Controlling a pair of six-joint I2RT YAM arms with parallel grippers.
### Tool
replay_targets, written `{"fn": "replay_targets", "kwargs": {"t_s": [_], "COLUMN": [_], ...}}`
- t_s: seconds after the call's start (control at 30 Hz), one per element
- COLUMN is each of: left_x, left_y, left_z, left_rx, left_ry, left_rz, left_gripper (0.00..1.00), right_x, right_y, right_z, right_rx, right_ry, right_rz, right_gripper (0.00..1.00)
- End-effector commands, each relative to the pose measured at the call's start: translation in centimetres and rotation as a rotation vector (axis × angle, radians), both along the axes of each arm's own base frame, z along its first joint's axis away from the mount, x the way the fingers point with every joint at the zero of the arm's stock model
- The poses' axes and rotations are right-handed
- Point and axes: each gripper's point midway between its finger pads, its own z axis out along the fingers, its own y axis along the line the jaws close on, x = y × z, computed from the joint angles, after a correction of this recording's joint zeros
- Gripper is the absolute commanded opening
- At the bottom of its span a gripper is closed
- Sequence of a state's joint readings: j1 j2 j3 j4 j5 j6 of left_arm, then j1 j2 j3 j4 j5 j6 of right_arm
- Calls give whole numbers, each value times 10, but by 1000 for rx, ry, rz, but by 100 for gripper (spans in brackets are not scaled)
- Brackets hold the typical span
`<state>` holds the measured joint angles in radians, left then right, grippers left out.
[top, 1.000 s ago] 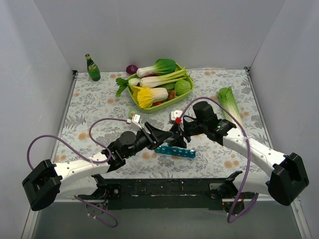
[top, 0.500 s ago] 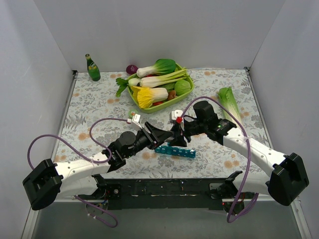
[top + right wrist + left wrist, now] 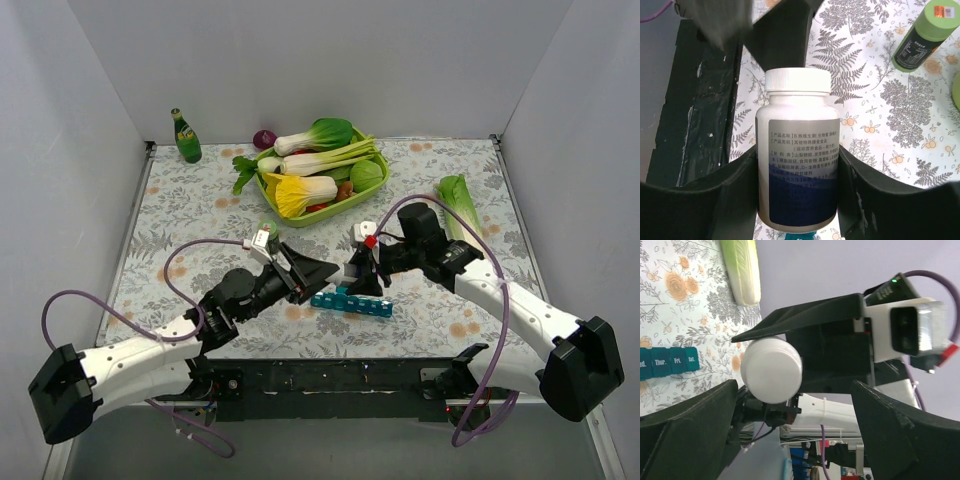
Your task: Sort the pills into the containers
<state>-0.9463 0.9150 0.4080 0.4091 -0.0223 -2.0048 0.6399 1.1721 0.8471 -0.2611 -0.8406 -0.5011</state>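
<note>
Left gripper (image 3: 795, 390) shifted, agape | right gripper (image 3: 796, 162) clamps bottle (image 3: 797, 145) (Chinese label) | organiser (image 3: 669, 361): "Thur./Fri./Sat."

White arm links (image 3: 130, 358), black joints and bases (image 3: 585, 365), looping purple cables (image 3: 200, 243).

Pill organiser (image 3: 350, 301): teal strip, flat on floral tablecloth (image 3: 180, 210). Left gripper (image 3: 322, 271), right gripper (image 3: 358, 277): close together just behind it.

Teal pill organiser (image 3: 352, 302); white bottle (image 3: 797, 165) with grey-and-blue label; surface (image 3: 190, 220) printed with grey leaves and orange flowers; lime-green basket (image 3: 272, 200).
</note>
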Motion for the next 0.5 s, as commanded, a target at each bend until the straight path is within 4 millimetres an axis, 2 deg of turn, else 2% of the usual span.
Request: {"fn": "replay_targets", "kwargs": {"t_s": [0.0, 0.07, 0.13, 0.3, 0.43, 0.47], "left_x": [-12, -15, -20, -26, -35, -37], "left_y": [18, 23, 31, 52, 66, 70], "left_z": [6, 0, 3, 8, 32, 46], "left_rx": [-70, -7, 28, 215, 292, 297], "left_ry": [110, 66, 22, -266, -555, -633], "left_rz": [19, 17, 11, 6, -16, -7], "left_gripper": [98, 98, 98, 98, 98, 98], "right_x": [-13, -16, -16, -24, -29, -29], "right_y": [-5, -7, -9, -16, -20, -21], "right_z": [4, 0, 0, 4, 4, 3], "right_rx": [35, 31, 36, 64, 75, 77], "right_ry": [-7, 1, -1, -9, -2, -4], "right_rz": [47, 53, 55, 96, 111, 112], "right_gripper": [11, 11, 11, 11, 11, 11]}}
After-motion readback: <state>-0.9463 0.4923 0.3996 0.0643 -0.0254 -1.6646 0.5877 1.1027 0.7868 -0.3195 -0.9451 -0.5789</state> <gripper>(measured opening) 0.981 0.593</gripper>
